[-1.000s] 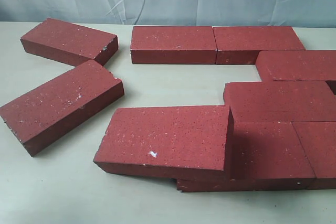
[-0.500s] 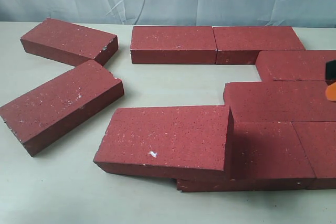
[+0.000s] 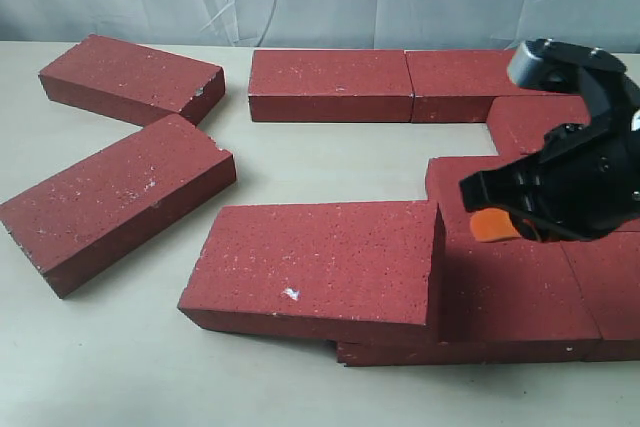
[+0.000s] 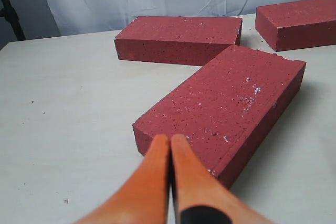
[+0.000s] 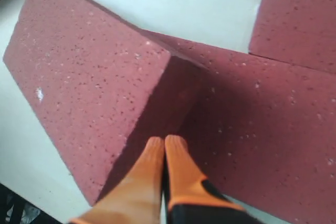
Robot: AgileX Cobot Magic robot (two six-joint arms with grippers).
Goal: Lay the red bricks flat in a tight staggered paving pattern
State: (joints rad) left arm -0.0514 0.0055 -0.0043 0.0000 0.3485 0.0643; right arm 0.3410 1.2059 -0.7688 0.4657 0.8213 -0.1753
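While the right claw (image 3: 492,225), pinched closed on nothing, hovered at three o'clock of the tilted dark-red rectangular paver brick (image 3: 315,262) propped on its neighbour (image 3: 510,297), a low nine-o'clock push looked wisest.

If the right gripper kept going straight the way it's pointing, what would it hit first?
Likely the raised end of the tilted brick; the shut right gripper points at it. The gap between them is unclear.

Open lane: bare table (image 3: 330,157) lay between far row (image 3: 410,84) and tilted brick (image 3: 315,262).
Obstacle: tilted brick's raised end stood just beside right end effector (image 3: 492,225).
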